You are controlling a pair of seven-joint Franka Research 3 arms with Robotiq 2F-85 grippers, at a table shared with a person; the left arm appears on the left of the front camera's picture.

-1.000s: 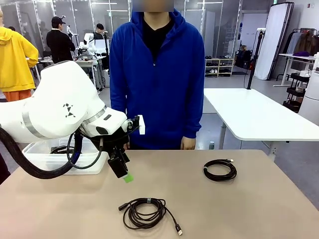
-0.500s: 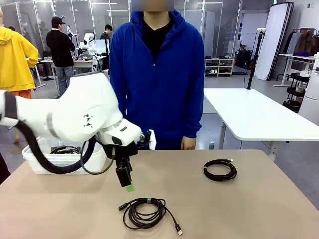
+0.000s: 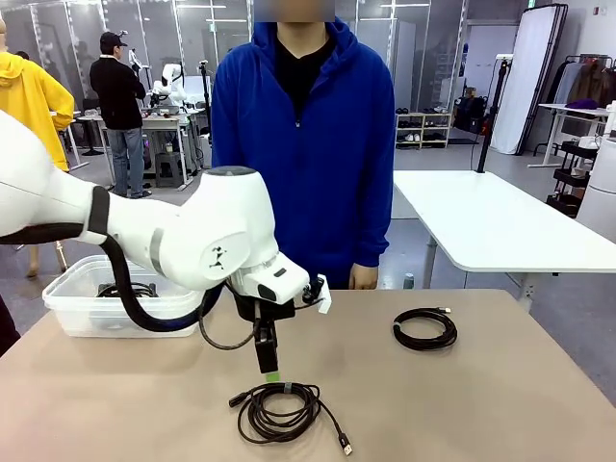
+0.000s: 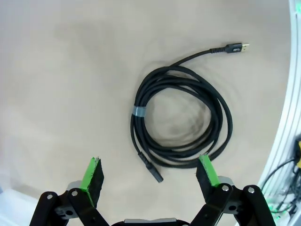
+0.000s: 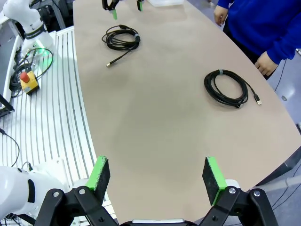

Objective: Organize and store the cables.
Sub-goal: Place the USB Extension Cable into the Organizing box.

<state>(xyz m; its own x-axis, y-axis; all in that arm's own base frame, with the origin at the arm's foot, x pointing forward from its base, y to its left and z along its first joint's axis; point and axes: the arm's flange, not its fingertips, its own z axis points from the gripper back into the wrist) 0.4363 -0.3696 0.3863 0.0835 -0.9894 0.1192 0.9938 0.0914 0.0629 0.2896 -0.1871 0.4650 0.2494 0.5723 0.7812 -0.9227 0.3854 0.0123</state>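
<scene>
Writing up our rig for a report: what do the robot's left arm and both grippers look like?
The left arm is white with rounded joints, silver rings, a small black marking and a thick black hose under it. The left gripper and right gripper are alike: black linked fingers tipped with green pads.

Black cables, each coiled flat: a loose grey-banded coil [image 3: 287,389] at the tabletop's [image 3: 500,404] 6 o'clock, its plug trailing toward 4, a tighter coil [image 3: 423,346] at 2, and a third coil [image 3: 125,289] inside the clear bin [image 3: 96,315] at 9.
</scene>
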